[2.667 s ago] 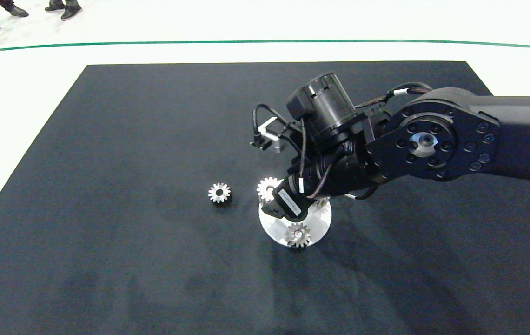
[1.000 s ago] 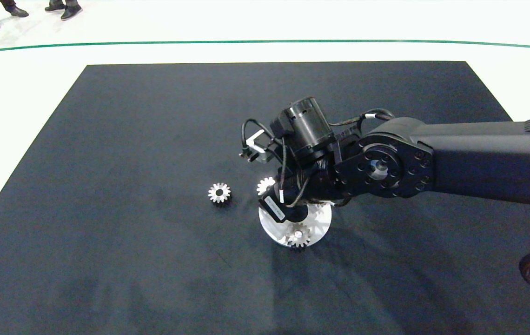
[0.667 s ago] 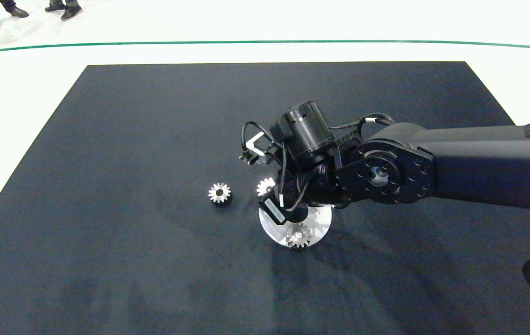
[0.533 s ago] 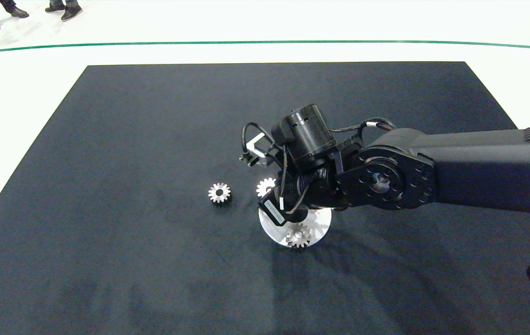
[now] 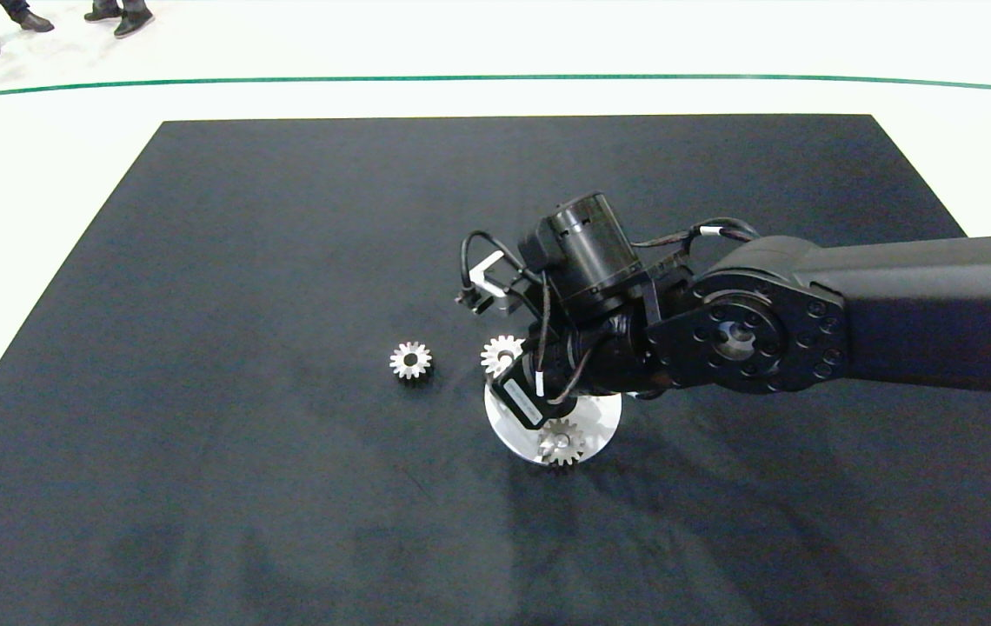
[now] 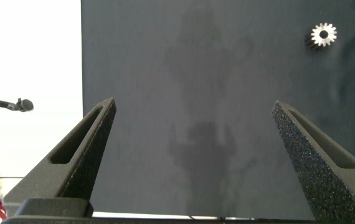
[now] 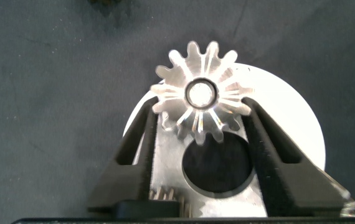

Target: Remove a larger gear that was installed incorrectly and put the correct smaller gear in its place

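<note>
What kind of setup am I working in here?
Likely a robot test or demo area: a black mat on a white floor with a green line, people's shoes beyond, and gears on a round base plate.

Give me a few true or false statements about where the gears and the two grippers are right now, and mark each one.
1. The right gripper has its fingers on either side of the larger gear. True.
2. The larger gear lies loose on the black mat. False: it sits over the round silver base plate.
3. The left gripper holds a small gear. False: it is open and empty above the mat.
4. One smaller gear lies alone on the mat, off the plate. True.
5. The plate has a round hole near the larger gear. True.
</note>
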